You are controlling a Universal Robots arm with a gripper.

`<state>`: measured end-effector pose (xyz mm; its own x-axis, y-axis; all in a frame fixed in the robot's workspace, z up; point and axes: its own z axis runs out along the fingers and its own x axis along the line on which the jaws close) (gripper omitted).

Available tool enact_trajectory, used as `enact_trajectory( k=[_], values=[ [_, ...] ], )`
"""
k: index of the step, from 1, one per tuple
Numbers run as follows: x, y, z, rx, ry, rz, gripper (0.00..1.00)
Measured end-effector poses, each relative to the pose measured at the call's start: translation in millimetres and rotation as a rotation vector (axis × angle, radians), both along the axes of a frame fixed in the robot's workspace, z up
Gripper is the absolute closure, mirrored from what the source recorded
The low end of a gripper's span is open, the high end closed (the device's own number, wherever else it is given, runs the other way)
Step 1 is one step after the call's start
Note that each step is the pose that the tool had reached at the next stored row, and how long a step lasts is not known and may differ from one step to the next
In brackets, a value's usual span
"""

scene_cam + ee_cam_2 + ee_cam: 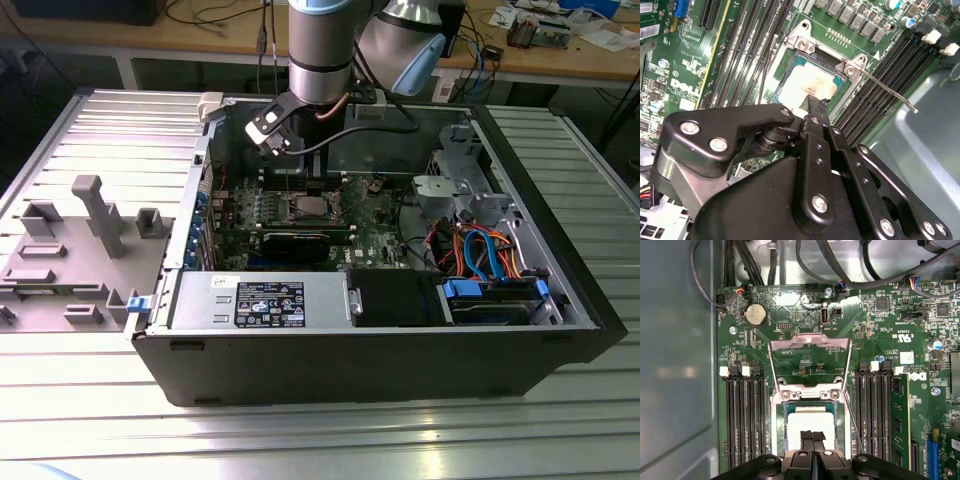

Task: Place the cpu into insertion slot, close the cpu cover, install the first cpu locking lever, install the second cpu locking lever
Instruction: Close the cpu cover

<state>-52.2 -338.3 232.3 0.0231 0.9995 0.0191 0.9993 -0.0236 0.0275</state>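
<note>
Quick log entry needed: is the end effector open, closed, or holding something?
End effector: closed, holding nothing, tips over the cpu.

Bright overhead light; glare whitens the cpu [807, 86] [810, 421] in both wrist views; the case [350, 362] interior sits shaded

Cpu [810, 421] top pale silver-grey; cpu cover [809, 341] bright silver; motherboard [880, 340] green; gripper [813, 436] black; memory slots [745, 420] black, clips [724, 371] white.

The exterior view looks down from the near side over the whole open computer case [350, 350], the arm [320, 50] at its far wall. Both wrist views hang close above the motherboard [880, 340], looking past the gripper [812, 436]; they share the insertion slot [781, 412] and cpu [810, 421].
</note>
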Motion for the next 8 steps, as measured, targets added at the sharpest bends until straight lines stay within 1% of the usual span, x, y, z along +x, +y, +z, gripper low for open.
enact_trajectory(
  k=[8],
  values=[
    [0.0, 0.0, 2.1, 0.0000, 0.0001, 0.000, 0.89]
  ],
)
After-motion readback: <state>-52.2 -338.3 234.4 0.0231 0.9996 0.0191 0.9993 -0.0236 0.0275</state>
